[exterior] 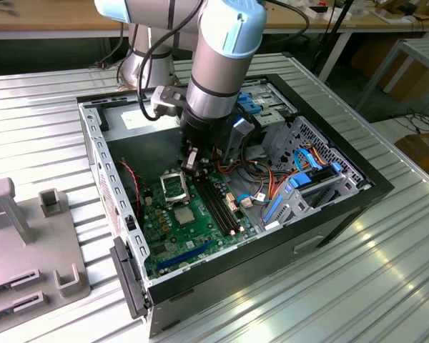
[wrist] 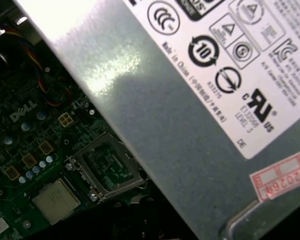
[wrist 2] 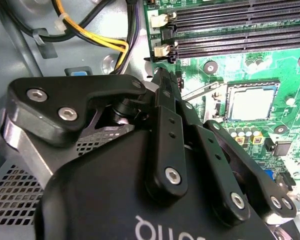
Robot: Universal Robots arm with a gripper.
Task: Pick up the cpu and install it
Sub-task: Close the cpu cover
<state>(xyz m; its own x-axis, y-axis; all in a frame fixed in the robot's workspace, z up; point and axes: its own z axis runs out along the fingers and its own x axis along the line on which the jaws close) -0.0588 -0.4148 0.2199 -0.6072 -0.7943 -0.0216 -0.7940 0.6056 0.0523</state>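
Cpu (exterior: 188, 216) lay flat on the green board (exterior: 173, 239) inside the open computer case (exterior: 329, 214), well clear of the gripper; in the first wrist view its silvery top (wrist: 56, 200) sat just beside a hinged metal frame (wrist: 107, 167) that stood swung open.

From where I stood, the ribbed metal table (exterior: 386, 271) carried everything. On it, toward the exterior view's left, was a grey fixture plate (exterior: 28, 236) with a few upright holders. The case lay on its side with the panel off, and the arm (exterior: 218, 64) reached down into it from above.

Inside the case, a grey power supply (exterior: 132, 121) filled the far end, its labelled face (wrist: 180, 110) close to the first wrist camera. The board covered the floor of the case, and a drive cage with blue latches (exterior: 300, 189) sat at the exterior view's right, with coloured cables (exterior: 272, 179) running between cage and board. Long black memory slots (exterior: 218, 207) ran across the board, seen too in the second wrist view (wrist 2: 230, 30).

The gripper (exterior: 191, 163) hung above the board near the open frame (exterior: 173, 187). In the second wrist view its fingers were drawn together at the tip (wrist 2: 162, 82), with nothing visible between them.
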